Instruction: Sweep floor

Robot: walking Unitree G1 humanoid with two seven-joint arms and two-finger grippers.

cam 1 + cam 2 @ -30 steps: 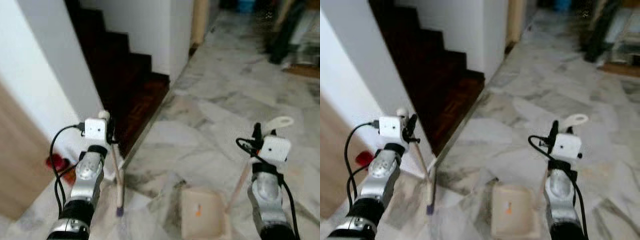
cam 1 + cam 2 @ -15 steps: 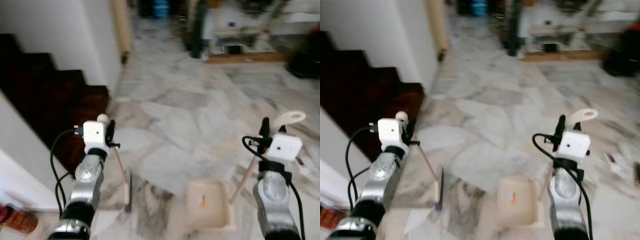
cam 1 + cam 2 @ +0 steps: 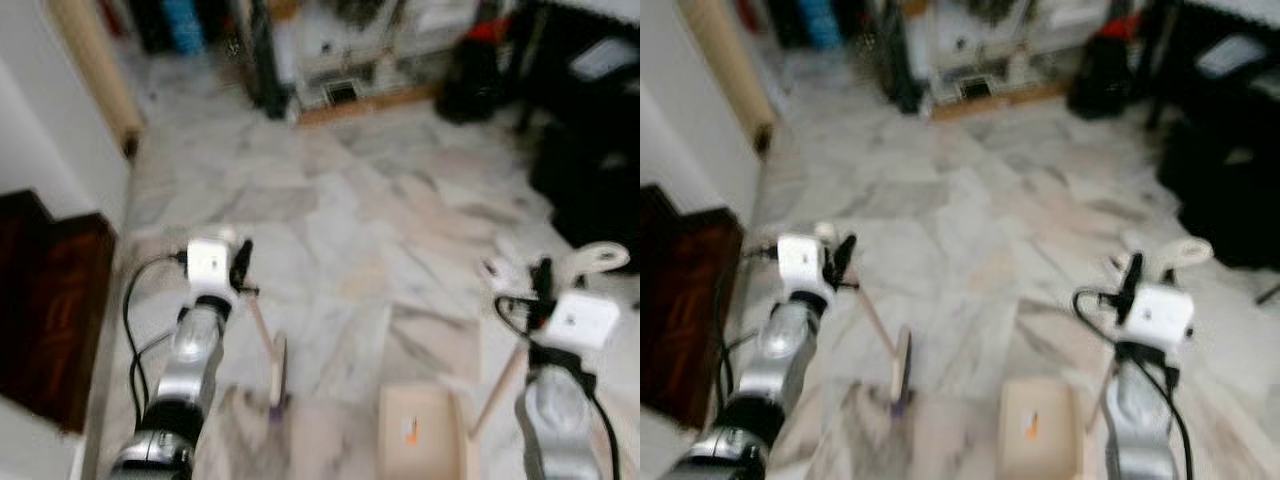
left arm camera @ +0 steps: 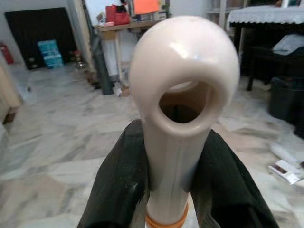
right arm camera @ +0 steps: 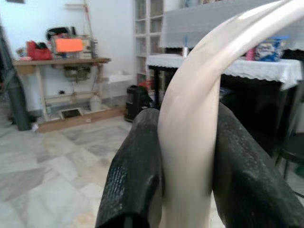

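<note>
My left gripper (image 3: 240, 268) is shut on the cream handle of a small broom (image 3: 262, 335). The stick slants down to the broom head (image 3: 277, 375), low over the marble floor (image 3: 350, 220). In the left wrist view the black fingers (image 4: 116, 185) clamp the handle (image 4: 183, 118) below its hanging loop. My right gripper (image 3: 543, 285) is shut on the dustpan handle (image 3: 497, 390). The cream dustpan (image 3: 420, 445) rests on the floor between my arms. The right wrist view has both fingers (image 5: 137, 171) pressed against that curved handle (image 5: 190, 128).
A dark wooden stair step (image 3: 45, 300) and a white wall lie to my left. Far ahead stand a low shelf with clutter (image 3: 350, 40), a dark upright object (image 3: 262, 60) and black furniture (image 3: 590, 130) at the right. A small white item (image 3: 495, 270) lies on the floor.
The whole view has swung to the right: the stairs slid off to the left and the room's far furniture came into sight. Both arms keep their hold on broom and dustpan.
</note>
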